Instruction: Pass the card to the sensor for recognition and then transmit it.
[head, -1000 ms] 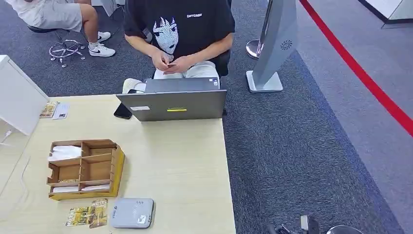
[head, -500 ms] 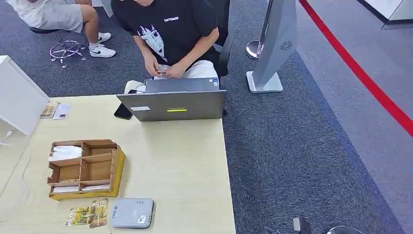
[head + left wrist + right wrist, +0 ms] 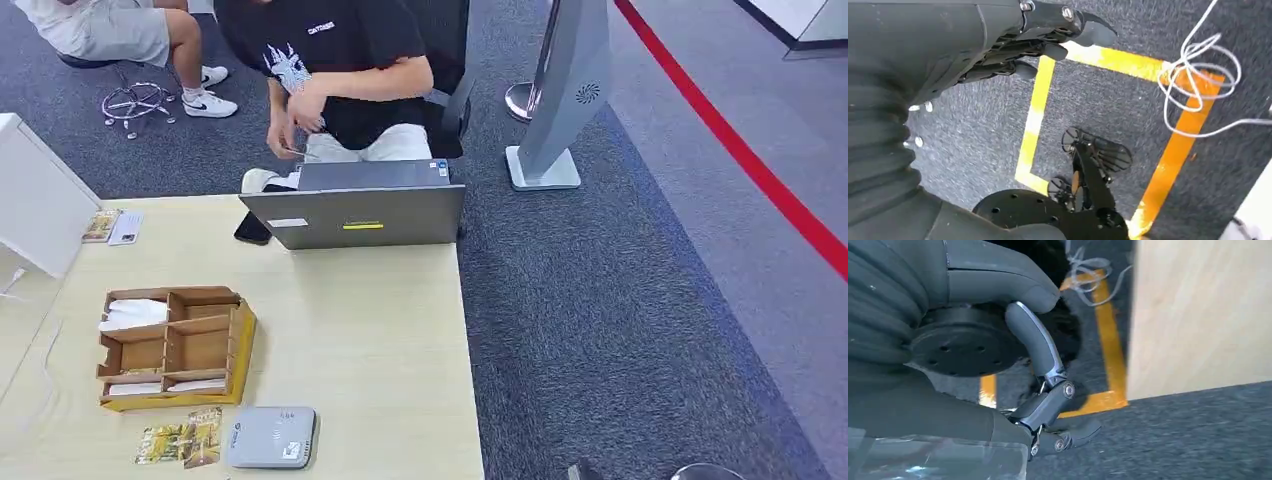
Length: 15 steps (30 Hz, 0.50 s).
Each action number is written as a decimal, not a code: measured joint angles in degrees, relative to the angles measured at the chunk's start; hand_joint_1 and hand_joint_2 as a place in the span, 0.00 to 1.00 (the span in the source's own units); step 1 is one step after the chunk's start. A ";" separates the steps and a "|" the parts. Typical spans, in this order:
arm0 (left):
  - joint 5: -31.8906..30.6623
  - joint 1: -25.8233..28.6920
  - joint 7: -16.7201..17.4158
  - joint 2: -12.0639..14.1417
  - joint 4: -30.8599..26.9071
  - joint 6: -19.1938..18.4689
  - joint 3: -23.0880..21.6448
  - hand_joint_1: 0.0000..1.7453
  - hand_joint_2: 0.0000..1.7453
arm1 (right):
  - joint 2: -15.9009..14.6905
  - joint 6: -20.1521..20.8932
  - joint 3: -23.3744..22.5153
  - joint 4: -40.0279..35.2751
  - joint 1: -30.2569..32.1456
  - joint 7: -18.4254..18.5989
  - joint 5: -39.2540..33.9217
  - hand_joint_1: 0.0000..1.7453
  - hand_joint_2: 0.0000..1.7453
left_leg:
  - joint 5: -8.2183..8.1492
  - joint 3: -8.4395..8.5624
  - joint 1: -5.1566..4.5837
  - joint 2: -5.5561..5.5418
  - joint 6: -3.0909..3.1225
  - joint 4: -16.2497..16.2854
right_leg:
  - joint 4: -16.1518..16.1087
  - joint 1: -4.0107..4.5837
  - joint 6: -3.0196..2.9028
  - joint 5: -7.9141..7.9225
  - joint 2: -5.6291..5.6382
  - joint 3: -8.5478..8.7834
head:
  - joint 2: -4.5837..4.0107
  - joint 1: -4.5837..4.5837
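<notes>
Left hand (image 3: pixel 1048 45) hanging over grey carpet, fingers loosely curled, holding nothing. Right hand (image 3: pixel 1048 405) beside the table edge (image 3: pixel 1198 315), fingers bent, empty. Close together on the tabletop's near edge: grey card reader (image 3: pixel 271 437), yellow printed cards (image 3: pixel 180 440) just left of it, lettering unreadable. Farther: wooden organizer (image 3: pixel 175 345), laptop (image 3: pixel 355 205).

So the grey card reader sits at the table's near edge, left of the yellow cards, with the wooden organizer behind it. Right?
Not quite. In the head view the card reader sits right of the yellow cards, not left. The rest holds: it is at the table's near edge, with the wooden organizer behind it.
</notes>
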 joint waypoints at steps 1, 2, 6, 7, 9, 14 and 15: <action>-0.22 -0.66 -0.46 0.48 1.80 0.00 -0.79 0.00 1.00 | -0.24 -0.22 0.28 0.94 -0.25 0.13 0.42 0.00 0.00 | 0.00 0.00 0.00 0.00 0.00 0.00 | 0.00 0.00 0.00 0.00 0.00 0.00 | 0.00 0.04; -0.53 -1.21 -0.92 1.00 3.12 0.00 -1.38 0.00 0.00 | -0.46 -0.28 0.63 2.01 -0.52 0.33 0.79 0.00 0.00 | 0.00 0.01 0.00 0.01 0.00 0.00 | 0.00 0.00 0.00 0.00 0.00 -0.01 | 0.00 0.00; -1.37 -3.83 -2.79 3.10 9.54 -0.04 -4.22 0.00 0.00 | -1.37 -1.11 1.89 6.38 -1.62 0.80 2.44 0.00 0.00 | 0.00 0.01 0.00 0.00 0.00 0.00 | 0.00 0.00 0.00 0.00 0.00 -0.01 | 0.00 0.00; -1.57 -4.48 -3.28 3.50 11.01 -0.11 -4.87 0.00 0.00 | -1.68 -1.36 2.21 7.37 -1.87 1.01 2.80 0.00 0.00 | 0.00 0.00 0.00 0.00 0.00 0.00 | 0.00 0.00 0.00 0.00 0.00 -0.01 | 0.00 0.04; -2.01 -5.61 -4.19 4.52 13.84 -0.22 -6.20 0.00 0.00 | -2.16 -1.61 2.69 9.30 -2.27 1.20 3.65 0.00 0.00 | 0.00 0.00 0.00 0.00 0.00 0.00 | 0.00 0.00 0.00 0.00 0.00 -0.01 | 0.00 0.02; -3.10 -8.69 -6.53 7.08 21.34 -0.26 -9.52 0.00 0.00 | -3.30 -2.58 4.22 14.44 -3.57 1.95 5.61 0.00 0.00 | 0.00 0.00 0.00 0.00 0.00 0.00 | 0.00 0.00 0.00 0.00 0.00 0.00 | 0.00 0.04; -3.30 -9.34 -6.99 7.61 22.71 -0.26 -10.12 0.00 0.00 | -3.58 -2.82 4.52 15.39 -3.83 2.12 5.99 0.00 0.00 | 0.00 -0.01 0.00 0.00 0.00 0.00 | 0.00 0.00 0.00 0.00 0.00 -0.01 | 0.00 0.07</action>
